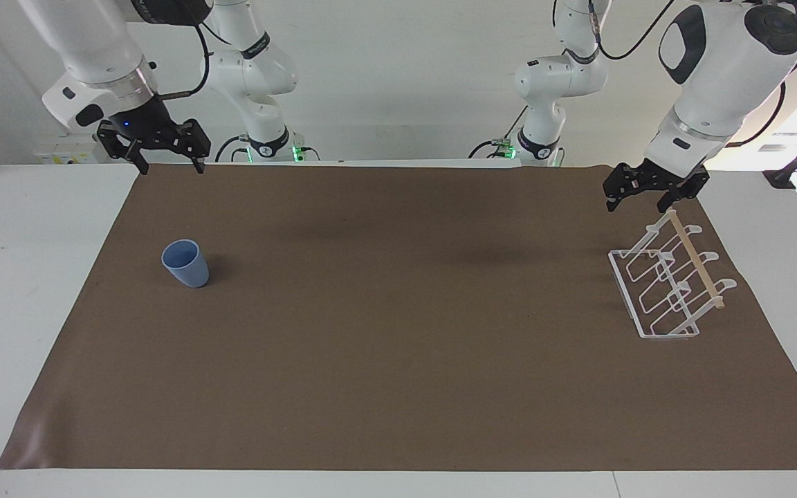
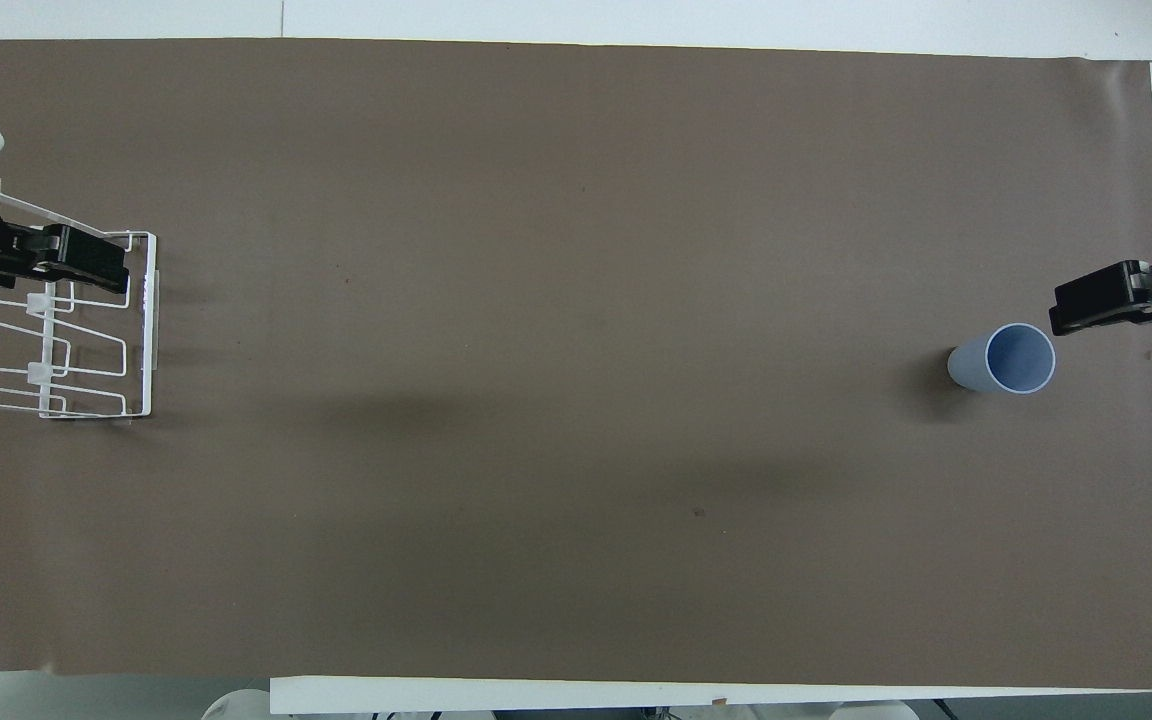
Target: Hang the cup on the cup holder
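The light blue cup (image 1: 186,264) stands upright, open end up, on the brown mat toward the right arm's end of the table; it also shows in the overhead view (image 2: 1008,360). The white wire cup holder (image 1: 697,261) with its wooden rod stands toward the left arm's end, and no cup hangs on it (image 2: 149,330). My right gripper (image 1: 170,166) is open and empty, raised in the air, well apart from the cup (image 2: 1096,308). My left gripper (image 1: 637,203) is open and empty, raised just over the cup holder without touching it (image 2: 86,265).
A brown mat (image 1: 398,332) covers most of the white table (image 1: 25,277). Only the cup and the cup holder stand on the mat. The two arm bases stand at the robots' edge of the table.
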